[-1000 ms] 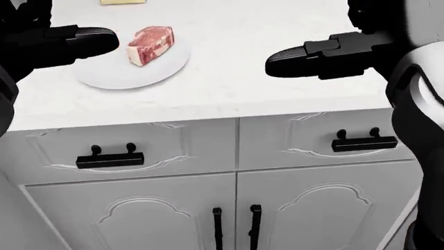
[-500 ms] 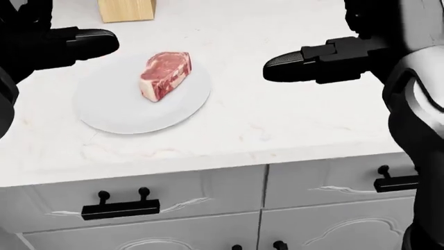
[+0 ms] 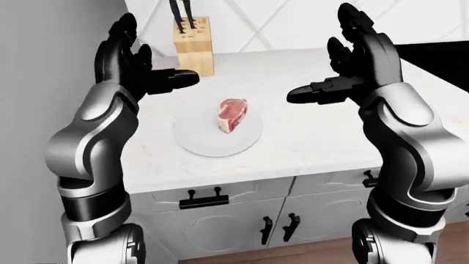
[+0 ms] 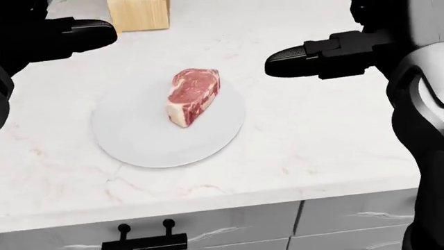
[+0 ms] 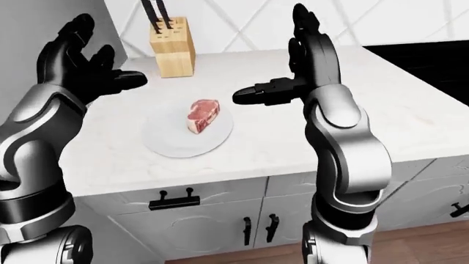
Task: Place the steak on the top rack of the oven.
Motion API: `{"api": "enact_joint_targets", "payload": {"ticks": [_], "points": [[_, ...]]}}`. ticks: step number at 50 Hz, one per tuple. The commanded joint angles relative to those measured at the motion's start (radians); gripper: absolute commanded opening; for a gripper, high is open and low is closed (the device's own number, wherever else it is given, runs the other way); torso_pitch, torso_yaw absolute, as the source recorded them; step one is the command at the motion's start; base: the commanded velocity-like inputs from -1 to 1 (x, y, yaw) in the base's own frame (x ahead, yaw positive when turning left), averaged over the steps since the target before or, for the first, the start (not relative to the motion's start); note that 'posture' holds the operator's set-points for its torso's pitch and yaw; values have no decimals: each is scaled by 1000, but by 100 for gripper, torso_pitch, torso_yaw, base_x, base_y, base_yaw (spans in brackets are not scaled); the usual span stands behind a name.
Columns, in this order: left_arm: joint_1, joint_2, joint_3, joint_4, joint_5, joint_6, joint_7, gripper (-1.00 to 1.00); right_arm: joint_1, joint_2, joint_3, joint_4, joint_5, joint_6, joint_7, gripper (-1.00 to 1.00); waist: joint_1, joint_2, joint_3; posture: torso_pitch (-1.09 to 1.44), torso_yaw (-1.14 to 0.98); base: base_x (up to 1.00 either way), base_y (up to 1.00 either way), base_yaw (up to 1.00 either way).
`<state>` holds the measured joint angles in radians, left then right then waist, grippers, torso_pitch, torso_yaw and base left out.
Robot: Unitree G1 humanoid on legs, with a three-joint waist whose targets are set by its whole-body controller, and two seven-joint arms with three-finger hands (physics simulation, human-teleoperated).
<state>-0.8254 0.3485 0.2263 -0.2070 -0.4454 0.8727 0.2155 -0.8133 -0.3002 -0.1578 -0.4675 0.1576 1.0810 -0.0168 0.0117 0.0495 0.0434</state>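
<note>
On round white plate: raw marbled steak, fat-edged. Left hand and right hand spread wide above plate, empty. Wooden knife block beyond plate.

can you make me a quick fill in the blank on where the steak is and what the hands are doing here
1. The raw red steak lies on a round white ____.
2. The wooden knife block stands on the white marble ____.
3. The robot's black left hand and right hand are both ____, holding nothing.

Missing words: plate; counter; open
</note>
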Motion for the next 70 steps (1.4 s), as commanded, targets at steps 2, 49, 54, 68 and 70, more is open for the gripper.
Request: {"api": "enact_joint_targets", "payload": {"ticks": [2, 49, 54, 68, 70], "points": [[-33, 4, -6, -20, -4, -19, -4, 100, -32, -16, -20, -3, -14, -35, -4, 100, -10, -16, -22, 0, 0, 0, 0, 0], [-25, -1, -8, 7, 18, -41, -26, 100, -37, 6, 22, 12, -89, -35, 21, 100, -17, -72, 11, 0, 0, -6, 0, 21], [-26, 1, -4, -6, 9, -29, -21, 100, -40, 14, 30, 2, -118, -19, 37, 100, -36, 18, 8, 0, 0, 0, 0, 0], [-23, 3, -6, 10, 13, -47, -30, 100, -39, 48, 47, 37, -168, -49, 49, 100, -8, -43, -26, 0, 0, 0, 0, 0], [-23, 1, -6, 4, 11, -42, -26, 100, -46, 53, 55, 48, -179, -54, 52, 100, -8, -42, -24, 0, 0, 0, 0, 0]]}}
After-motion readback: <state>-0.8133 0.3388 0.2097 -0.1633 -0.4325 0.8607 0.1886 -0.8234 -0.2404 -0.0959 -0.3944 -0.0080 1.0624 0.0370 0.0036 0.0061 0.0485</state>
